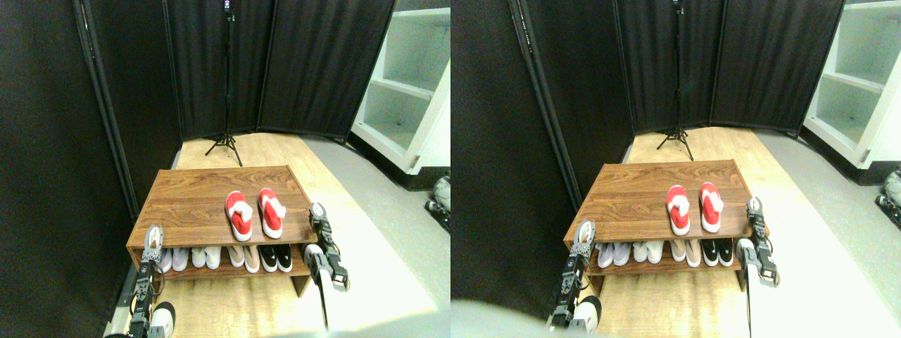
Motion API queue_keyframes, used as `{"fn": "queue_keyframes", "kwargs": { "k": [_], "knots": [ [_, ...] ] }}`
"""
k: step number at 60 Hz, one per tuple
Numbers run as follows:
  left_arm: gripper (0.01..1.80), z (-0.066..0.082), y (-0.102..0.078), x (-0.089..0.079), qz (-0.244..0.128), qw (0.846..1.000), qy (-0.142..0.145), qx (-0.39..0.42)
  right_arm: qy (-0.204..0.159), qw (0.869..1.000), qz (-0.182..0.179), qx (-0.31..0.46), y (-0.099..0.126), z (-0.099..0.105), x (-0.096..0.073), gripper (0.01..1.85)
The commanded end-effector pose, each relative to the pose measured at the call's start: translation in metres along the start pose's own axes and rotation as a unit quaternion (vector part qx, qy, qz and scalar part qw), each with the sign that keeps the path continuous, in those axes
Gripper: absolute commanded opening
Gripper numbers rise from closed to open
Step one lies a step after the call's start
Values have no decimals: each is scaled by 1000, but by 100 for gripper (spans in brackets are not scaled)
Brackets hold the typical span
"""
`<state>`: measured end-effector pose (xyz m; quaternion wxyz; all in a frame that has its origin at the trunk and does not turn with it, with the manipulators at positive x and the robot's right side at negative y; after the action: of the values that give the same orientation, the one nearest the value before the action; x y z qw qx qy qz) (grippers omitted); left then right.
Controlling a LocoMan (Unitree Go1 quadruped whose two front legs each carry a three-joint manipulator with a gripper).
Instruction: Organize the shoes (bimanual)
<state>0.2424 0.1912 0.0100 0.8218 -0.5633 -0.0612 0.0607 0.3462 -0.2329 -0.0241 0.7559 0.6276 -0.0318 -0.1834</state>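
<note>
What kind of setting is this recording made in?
Likely an indoor lab test area staged as an entryway: black curtain panels, a tripod stand, and a wooden shoe rack holding red shoes.

view: one wide-angle stereo pair, two eyes side by side
position: high, behind both manipulators
facing: forward and down at the wooden rack (222, 193)
range: rack mid-distance, black screen (281, 63) far
shared: halves nearly the same, slightly offset sideways
</note>
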Motion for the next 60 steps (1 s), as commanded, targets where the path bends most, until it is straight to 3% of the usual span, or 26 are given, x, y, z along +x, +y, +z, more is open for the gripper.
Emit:
{"fn": "queue_keyframes", "kwargs": {
  "k": [1,8,13,29,37,46,60],
  "knots": [
    [1,1,-5,3,-14,1000,1,0,3,1000,-26,-4,-3,-6,12,1],
    [1,2,-4,9,-20,1000,4,1,8,999,-35,-20,-5,-12,20,1],
    [1,2,-4,13,-18,1000,-9,20,15,999,-46,-12,-9,-17,25,1],
    [1,4,2,29,-16,1000,2,17,29,998,-47,-8,-10,-32,23,1],
    [1,3,2,27,-14,1000,-4,20,37,998,-52,-1,-11,-40,22,1],
    [1,0,0,23,-12,1000,-9,16,78,996,-35,-12,-16,-55,24,1],
    [1,2,-2,17,-15,1000,-18,4,105,992,-63,14,-16,-81,19,1]
  ]
}}
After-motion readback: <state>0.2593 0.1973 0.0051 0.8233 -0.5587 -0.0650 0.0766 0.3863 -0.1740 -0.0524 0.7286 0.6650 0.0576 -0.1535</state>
